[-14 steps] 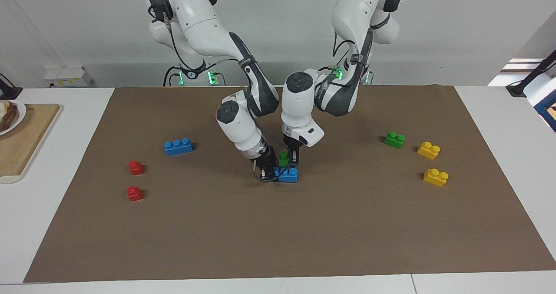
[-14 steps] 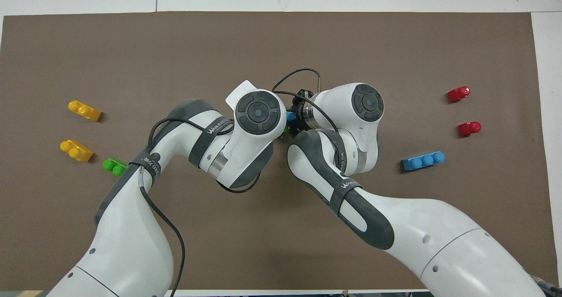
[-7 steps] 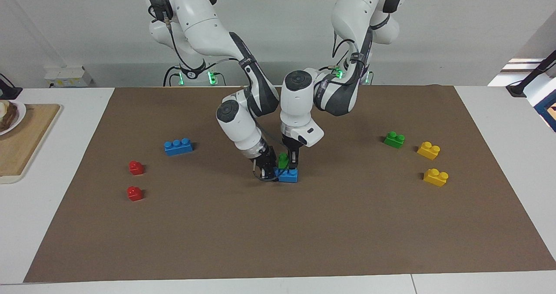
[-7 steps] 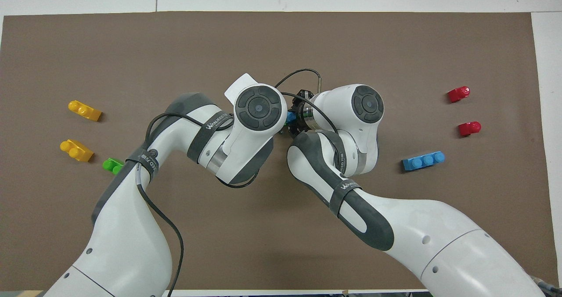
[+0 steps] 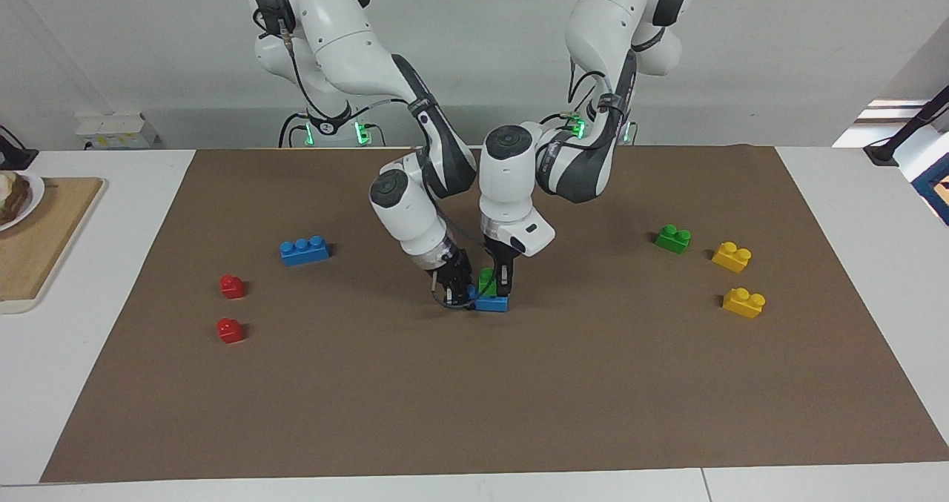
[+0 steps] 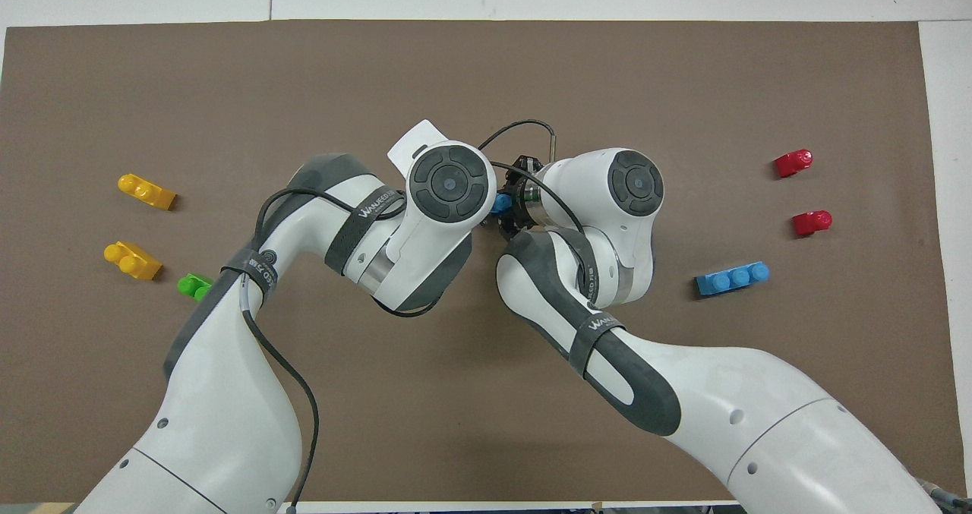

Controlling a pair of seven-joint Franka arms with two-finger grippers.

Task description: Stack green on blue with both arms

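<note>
I see both views bright and evenly lit from above, sharp edge to edge, with only short soft shadows under the bricks and arms and no glare on the matte brown mat (image 5: 474, 413).

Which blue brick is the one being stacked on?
The blue brick at mid-mat, held by the right gripper, with the green brick in the left gripper on it. The other blue brick lies alone.

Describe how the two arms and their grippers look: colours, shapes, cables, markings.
Both arms are glossy white rounded shells with dark grey joint sections and round dark grey caps at the wrists. The left arm and the right arm each carry a dark strap with white lettering and a thin black cable. The left gripper and the right gripper are black, two-fingered. Green lights glow at the bases.
</note>
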